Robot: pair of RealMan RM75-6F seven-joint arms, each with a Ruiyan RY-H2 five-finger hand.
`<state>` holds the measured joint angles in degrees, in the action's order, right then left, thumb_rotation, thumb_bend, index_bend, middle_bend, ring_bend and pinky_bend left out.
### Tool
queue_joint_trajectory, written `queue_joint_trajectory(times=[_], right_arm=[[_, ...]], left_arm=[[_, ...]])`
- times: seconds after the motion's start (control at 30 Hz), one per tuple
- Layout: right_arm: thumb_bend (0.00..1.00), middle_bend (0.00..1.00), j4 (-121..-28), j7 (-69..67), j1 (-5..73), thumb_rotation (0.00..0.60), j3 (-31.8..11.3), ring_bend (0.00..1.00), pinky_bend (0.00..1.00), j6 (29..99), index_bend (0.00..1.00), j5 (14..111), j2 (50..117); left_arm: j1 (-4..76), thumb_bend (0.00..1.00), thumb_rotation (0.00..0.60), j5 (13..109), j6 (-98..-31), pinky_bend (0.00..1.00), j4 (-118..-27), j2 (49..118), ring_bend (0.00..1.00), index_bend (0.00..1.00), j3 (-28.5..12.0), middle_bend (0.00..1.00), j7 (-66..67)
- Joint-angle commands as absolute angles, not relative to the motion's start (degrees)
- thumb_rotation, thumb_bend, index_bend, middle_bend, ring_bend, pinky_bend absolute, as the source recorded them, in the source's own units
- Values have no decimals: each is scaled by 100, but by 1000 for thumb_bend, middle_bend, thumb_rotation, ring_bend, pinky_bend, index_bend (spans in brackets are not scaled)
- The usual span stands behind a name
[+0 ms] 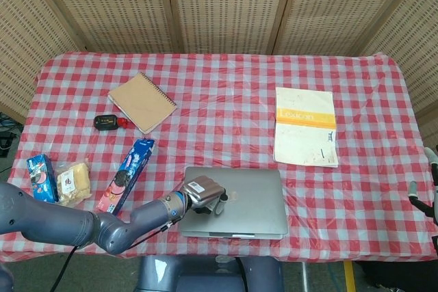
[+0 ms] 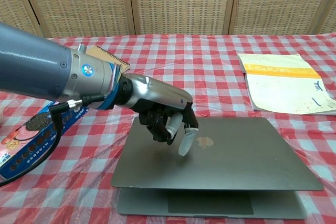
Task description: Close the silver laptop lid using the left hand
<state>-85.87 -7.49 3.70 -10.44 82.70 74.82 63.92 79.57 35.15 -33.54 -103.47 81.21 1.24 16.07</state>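
The silver laptop (image 1: 246,196) lies near the table's front edge, in front of me. Its lid (image 2: 236,153) is tilted low over the base, and a narrow gap at the front shows a strip of the trackpad (image 2: 210,203). My left hand (image 2: 165,115) rests on the left part of the lid with its fingers curled in. One pale fingertip (image 2: 185,145) presses down beside the logo. The same left hand (image 1: 204,193) shows in the head view too. Only a sliver of my right hand (image 1: 431,193) shows at the far right edge, off the table.
A blue cookie box (image 1: 127,172) lies just left of the laptop, with snack packs (image 1: 58,181) further left. A brown spiral notebook (image 1: 142,102) and a small black device (image 1: 106,122) sit at the back left. A white and orange booklet (image 1: 306,126) lies at the right.
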Motion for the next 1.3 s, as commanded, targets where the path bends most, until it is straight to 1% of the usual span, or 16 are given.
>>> queue_joint_trajectory(times=[0.03,0.43,0.83,0.93,1.03,1.1,1.13,1.23,1.27,1.3], right_arm=[[728,0,-8589,-746,371,600,-1044,0,0,8263,14,7477,6390],[728,0,-8574,-728,383,600,-1050,0,0,8230,14,7452,6403],[728,0,-8587,-704,385,600,-1036,0,0,8235,14,7480,6410],[728,0,-8597,-695,383,600,-1036,0,0,8244,14,7484,6413],[728,0,-8605,-699,374,600,-1045,0,0,8277,14,7490,6409],[728,0,-8609,-708,367,600,-1048,0,0,8308,13,7508,6409],[728,0,-8608,-711,365,600,-1048,0,0,8318,13,7517,6410],[728,0,-8600,-712,363,600,-1042,0,0,8331,11,7539,6415],[728,0,-8598,-709,363,600,-1041,0,0,8336,9,7544,6417],[728,0,-8596,-704,363,600,-1040,0,0,8341,8,7549,6419]], left_arm=[[7927,1000,600,3545,-3314,453,-10225,8225,405,540,183,353,1571],[7917,1000,600,3532,-3217,448,-9901,8444,405,535,320,353,1515],[7945,1000,600,3500,-3133,439,-9835,8404,405,525,496,344,1498],[7897,1000,600,3563,-3181,438,-9895,8351,396,522,465,316,1440],[7766,1000,600,3729,-3295,428,-10039,8236,358,507,335,263,1287],[7592,976,600,3951,-3447,409,-10221,8089,326,469,170,228,1098],[7501,935,600,4068,-3532,382,-10304,8022,293,422,92,195,1005],[7098,795,600,4661,-3866,281,-10664,7705,162,261,-162,63,632],[6990,728,600,4821,-3950,230,-10758,7611,95,188,-214,22,530],[6886,675,600,4976,-4022,193,-10847,7509,59,138,-248,6,439]])
